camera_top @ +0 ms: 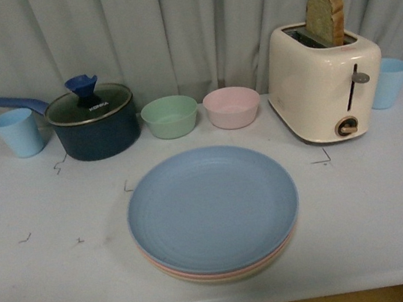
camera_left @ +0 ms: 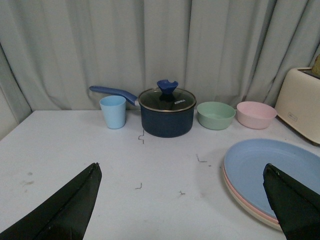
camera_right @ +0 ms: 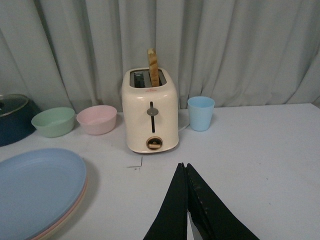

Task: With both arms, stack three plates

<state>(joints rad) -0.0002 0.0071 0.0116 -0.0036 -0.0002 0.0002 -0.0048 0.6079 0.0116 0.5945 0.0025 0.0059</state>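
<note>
And that looks like job done: the round matte blue plate (camera_top: 212,206) tops the pink plate (camera_top: 166,266) and cream plate (camera_top: 239,273) at lower centre of the white counter (camera_top: 45,220), left hand (camera_left: 182,200) wide open, right hand (camera_right: 187,200) closed, both empty.

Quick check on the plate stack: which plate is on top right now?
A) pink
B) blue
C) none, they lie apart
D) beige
B: the blue plate lies on top, with the pink plate and beige plate showing only as thin rims beneath it.
</note>
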